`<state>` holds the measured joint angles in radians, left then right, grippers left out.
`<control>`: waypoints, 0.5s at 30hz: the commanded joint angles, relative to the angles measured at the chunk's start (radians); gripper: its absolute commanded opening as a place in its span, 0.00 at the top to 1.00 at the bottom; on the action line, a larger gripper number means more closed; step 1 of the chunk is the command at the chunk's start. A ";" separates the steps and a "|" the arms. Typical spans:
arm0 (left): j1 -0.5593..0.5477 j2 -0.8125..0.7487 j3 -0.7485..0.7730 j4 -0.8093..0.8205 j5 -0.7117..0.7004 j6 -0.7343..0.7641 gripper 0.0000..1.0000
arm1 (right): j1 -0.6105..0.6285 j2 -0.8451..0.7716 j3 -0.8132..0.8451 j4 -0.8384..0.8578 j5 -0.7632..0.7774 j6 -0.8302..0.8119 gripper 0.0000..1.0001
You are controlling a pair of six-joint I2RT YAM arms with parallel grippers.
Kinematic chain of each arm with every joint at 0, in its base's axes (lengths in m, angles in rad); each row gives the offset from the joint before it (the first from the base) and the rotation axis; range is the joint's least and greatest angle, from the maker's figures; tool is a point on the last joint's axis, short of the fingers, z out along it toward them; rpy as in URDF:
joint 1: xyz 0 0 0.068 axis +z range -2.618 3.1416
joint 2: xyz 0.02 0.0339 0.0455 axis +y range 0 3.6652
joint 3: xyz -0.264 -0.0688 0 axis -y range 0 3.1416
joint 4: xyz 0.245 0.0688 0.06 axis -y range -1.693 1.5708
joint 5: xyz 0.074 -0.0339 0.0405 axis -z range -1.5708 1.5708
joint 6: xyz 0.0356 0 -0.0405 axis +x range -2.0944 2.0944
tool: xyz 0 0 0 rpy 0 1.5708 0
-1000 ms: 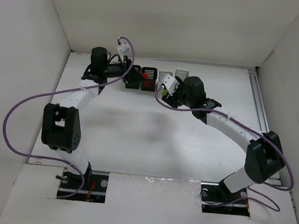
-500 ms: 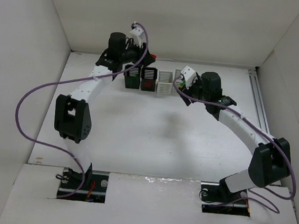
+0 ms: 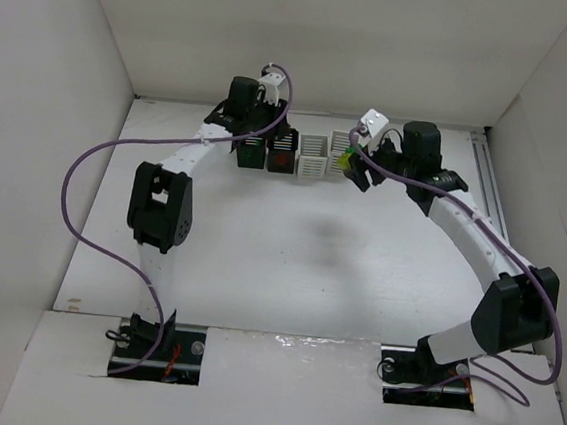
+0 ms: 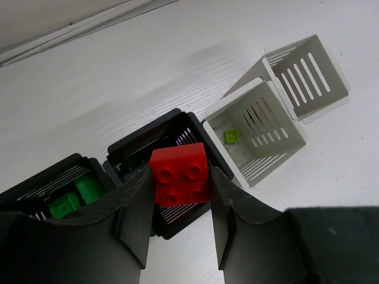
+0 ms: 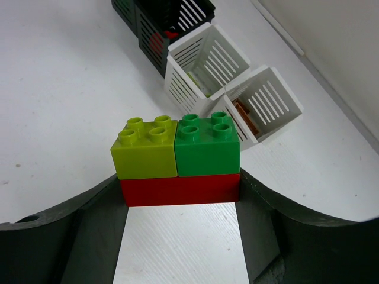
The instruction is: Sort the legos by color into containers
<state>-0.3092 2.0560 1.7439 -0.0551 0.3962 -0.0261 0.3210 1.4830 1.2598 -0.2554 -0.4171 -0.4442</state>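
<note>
Left wrist view: left gripper (image 4: 179, 180) and its red brick (image 4: 179, 171) cover most of the middle black basket (image 4: 177, 121). End black basket (image 4: 35, 195) half behind a finger; green bricks (image 4: 74, 198) inside only partly visible.
Right wrist view: both black baskets run off the top edge; red patch (image 5: 157, 42) behind slots, shape unreadable. Orange-brown piece (image 5: 244, 115) glimpsed through the far white basket (image 5: 272, 100). Right gripper (image 5: 179, 186) holds the long red brick's (image 5: 180, 190) ends.
Top view: basket contents too small to tell.
</note>
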 commanded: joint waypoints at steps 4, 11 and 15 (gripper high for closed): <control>-0.028 -0.001 0.083 0.020 -0.039 0.017 0.73 | -0.016 -0.021 0.064 0.002 -0.058 0.016 1.00; -0.037 0.000 0.063 0.020 -0.063 0.028 0.50 | -0.034 -0.012 0.073 0.002 -0.058 0.016 1.00; -0.037 -0.019 0.043 0.020 -0.063 0.028 0.50 | -0.034 -0.012 0.064 0.002 -0.058 0.007 1.00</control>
<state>-0.3462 2.0670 1.7847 -0.0521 0.3485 -0.0048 0.2939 1.4830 1.2873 -0.2699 -0.4477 -0.4404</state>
